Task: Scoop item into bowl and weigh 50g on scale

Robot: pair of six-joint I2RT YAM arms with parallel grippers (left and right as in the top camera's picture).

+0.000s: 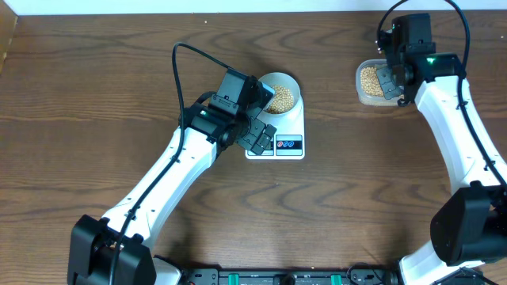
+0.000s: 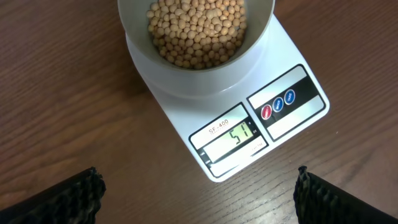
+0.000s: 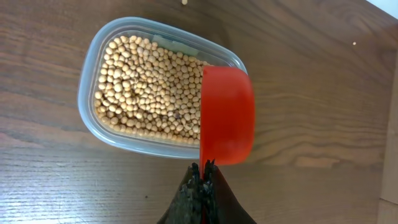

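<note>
The pale bowl (image 2: pixel 138 46) stands on the white scale (image 2: pixel 298 118) and is filled with tan beans (image 2: pixel 196 28). The scale's display (image 2: pixel 233 138) reads 51. My left gripper (image 2: pixel 198 179) hovers over the table just in front of the scale, open, with nothing between its fingers (image 2: pixel 74 199). In the overhead view the bowl (image 1: pixel 270 78), the scale (image 1: pixel 290 127) and the left gripper (image 1: pixel 260 139) sit mid-table. My right gripper (image 3: pixel 203 168) is shut on the handle of a red scoop (image 3: pixel 227 115), turned on its side over the right end of the clear tub (image 3: pixel 92 68).
The clear tub (image 1: pixel 372 82) of beans (image 3: pixel 143 87) stands at the back right, under the right gripper (image 1: pixel 394 85). A stray bean (image 3: pixel 184 2) lies on the wood beyond the tub. The table's back edge runs close behind.
</note>
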